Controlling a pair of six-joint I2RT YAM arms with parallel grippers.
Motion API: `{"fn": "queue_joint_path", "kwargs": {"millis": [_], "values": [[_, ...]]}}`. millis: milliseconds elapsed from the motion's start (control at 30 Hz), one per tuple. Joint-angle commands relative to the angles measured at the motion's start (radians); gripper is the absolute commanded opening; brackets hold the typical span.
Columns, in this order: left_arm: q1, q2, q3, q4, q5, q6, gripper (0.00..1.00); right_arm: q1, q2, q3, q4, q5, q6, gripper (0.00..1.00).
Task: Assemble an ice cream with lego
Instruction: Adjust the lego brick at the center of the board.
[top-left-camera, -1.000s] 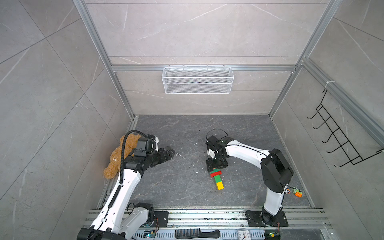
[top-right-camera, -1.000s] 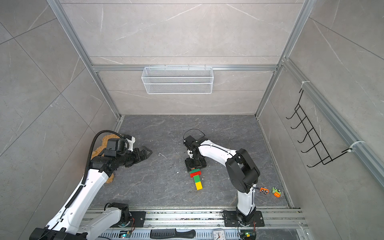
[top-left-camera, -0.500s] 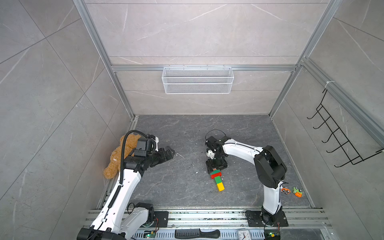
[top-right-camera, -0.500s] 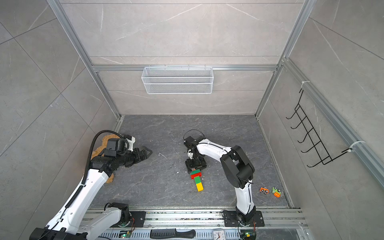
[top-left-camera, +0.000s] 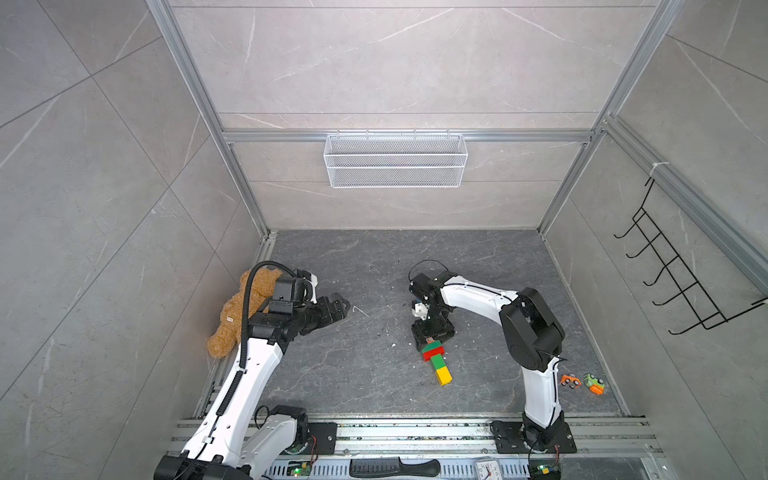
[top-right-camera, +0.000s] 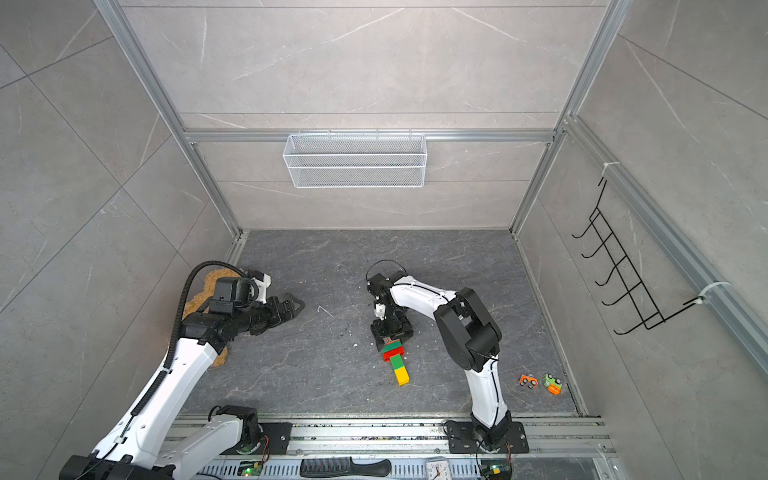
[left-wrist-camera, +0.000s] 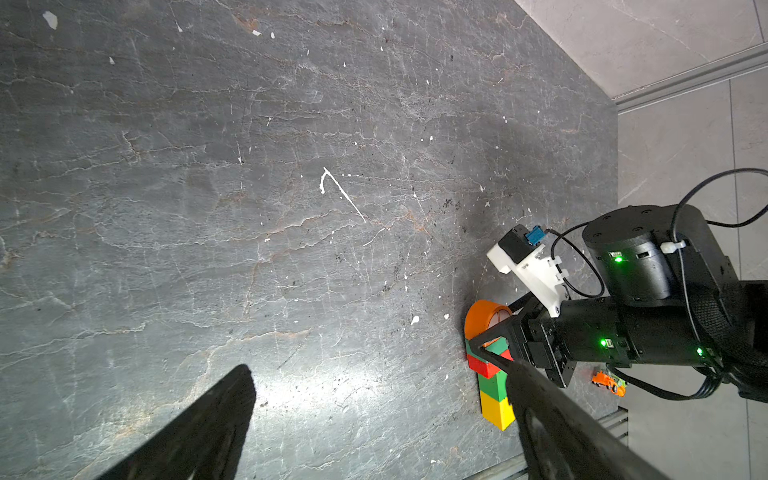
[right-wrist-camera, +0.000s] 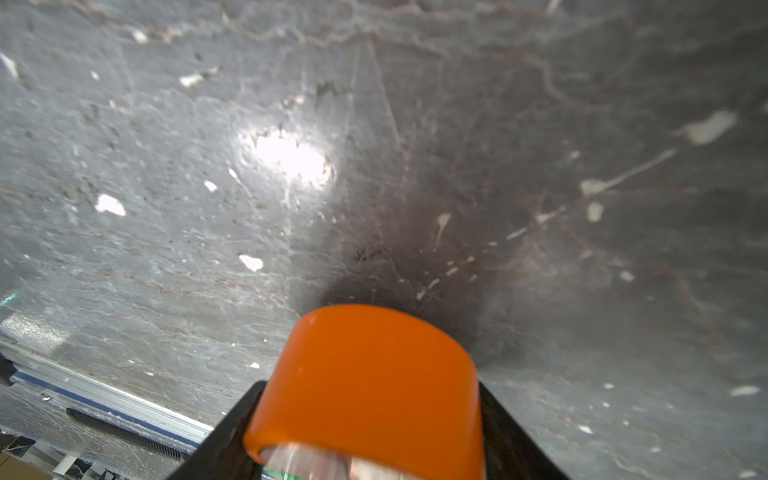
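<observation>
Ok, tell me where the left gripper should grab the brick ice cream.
Probably best: take the green-and-yellow stem from above, jaws across its narrow width. The ice cream lies flat with its orange cap held by the right gripper, so only the stem is free.

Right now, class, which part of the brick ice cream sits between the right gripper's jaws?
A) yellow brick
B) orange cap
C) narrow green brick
B: the right wrist view shows the orange cap wedged between the fingers of the right gripper; the yellow brick lies free.
</observation>
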Motion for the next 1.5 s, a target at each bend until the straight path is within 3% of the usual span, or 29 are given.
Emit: {"fn": "queue_joint_path", "kwargs": {"millis": [0, 333, 733, 1000, 1467], "values": [[0.009, -0.011, 0.004, 0.005, 0.025, 0.024, 0.97, -0.003, 0.020, 0.017, -0.039, 0.011, -0.017, 0.40], [0.008, -0.016, 0.004, 0.002, 0.021, 0.023, 0.97, -0.003, 0.030, 0.012, -0.044, 0.041, -0.016, 0.58], [0.008, -0.026, 0.004, -0.007, 0.014, 0.021, 0.97, -0.003, 0.037, 0.014, -0.041, 0.031, -0.020, 0.72], [0.008, -0.026, 0.013, -0.010, 0.008, 0.021, 0.97, -0.003, 0.009, 0.000, -0.021, 0.030, -0.022, 0.91], [0.008, -0.013, 0.025, 0.032, -0.113, 0.062, 0.97, -0.003, -0.272, -0.061, 0.127, 0.115, 0.017, 1.00]]}}
